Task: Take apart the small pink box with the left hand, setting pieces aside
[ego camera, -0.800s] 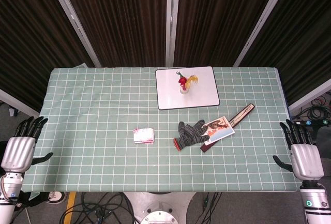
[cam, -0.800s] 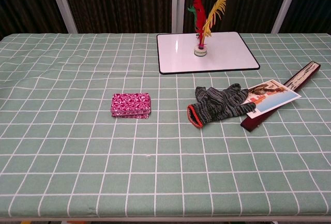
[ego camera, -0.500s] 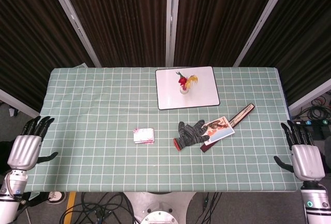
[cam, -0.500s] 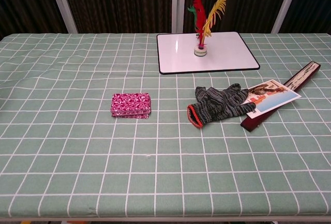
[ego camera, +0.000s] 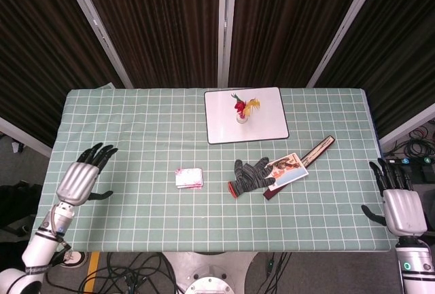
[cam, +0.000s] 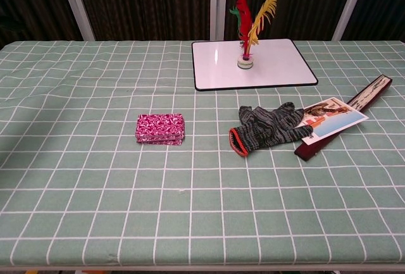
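The small pink patterned box (ego camera: 189,178) lies closed on the green checked tablecloth, left of the table's middle; the chest view shows the box (cam: 160,128) from the side. My left hand (ego camera: 83,177) hovers over the table's left edge with fingers spread and nothing in it, well left of the box. My right hand (ego camera: 398,202) hangs off the table's right edge, fingers apart and empty. Neither hand shows in the chest view.
A striped knit glove (ego camera: 251,176) lies right of the box, overlapping a picture card (ego camera: 287,168) and a dark folded fan (ego camera: 307,161). A white board (ego camera: 246,123) at the back holds a feathered shuttlecock (ego camera: 242,108).
My left hand has moved to the right, from beside the table's left edge to over the tablecloth. The right hand and the box have stayed put.
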Robot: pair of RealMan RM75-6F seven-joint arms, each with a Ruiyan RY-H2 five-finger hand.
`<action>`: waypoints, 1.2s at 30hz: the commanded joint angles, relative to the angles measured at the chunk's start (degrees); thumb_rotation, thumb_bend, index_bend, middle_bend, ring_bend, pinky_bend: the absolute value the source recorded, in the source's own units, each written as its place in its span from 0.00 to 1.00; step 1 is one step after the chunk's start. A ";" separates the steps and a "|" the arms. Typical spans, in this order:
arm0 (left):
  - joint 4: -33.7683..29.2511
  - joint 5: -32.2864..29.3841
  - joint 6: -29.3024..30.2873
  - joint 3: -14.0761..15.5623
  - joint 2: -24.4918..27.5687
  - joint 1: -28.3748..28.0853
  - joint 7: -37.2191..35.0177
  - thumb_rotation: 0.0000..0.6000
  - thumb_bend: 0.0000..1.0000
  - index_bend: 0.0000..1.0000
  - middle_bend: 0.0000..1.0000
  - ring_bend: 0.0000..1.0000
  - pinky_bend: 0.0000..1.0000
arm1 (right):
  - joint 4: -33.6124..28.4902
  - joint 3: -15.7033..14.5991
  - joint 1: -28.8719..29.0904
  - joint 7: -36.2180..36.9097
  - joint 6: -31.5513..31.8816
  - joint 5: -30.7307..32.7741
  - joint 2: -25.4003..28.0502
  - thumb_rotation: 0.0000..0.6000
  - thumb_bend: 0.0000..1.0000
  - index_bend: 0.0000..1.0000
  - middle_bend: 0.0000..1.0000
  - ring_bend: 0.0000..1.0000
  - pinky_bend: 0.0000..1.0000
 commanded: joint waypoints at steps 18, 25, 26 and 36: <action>13.31 -0.73 -8.59 -1.97 -14.75 -11.59 -5.00 1.00 0.05 0.10 0.17 0.05 0.18 | -1.98 0.86 1.19 -0.80 -0.72 0.31 1.93 1.00 0.09 0.00 0.00 0.00 0.00; 14.37 -3.02 -11.98 -1.99 -16.99 -13.80 -4.90 1.00 0.05 0.10 0.18 0.05 0.18 | -1.48 0.93 1.60 -0.91 -1.43 0.84 1.59 1.00 0.09 0.00 0.00 0.00 0.00; 14.32 -3.63 -12.55 -2.17 -17.30 -14.10 -4.92 1.00 0.05 0.10 0.18 0.05 0.18 | -1.50 0.93 1.67 -0.94 -1.61 0.96 1.57 1.00 0.09 0.00 0.00 0.00 0.00; 15.18 -6.36 -13.80 -3.34 -22.29 -16.54 -5.26 1.00 0.06 0.14 0.20 0.08 0.20 | -1.02 0.94 1.56 0.23 -1.84 1.82 1.52 1.00 0.09 0.00 0.00 0.00 0.00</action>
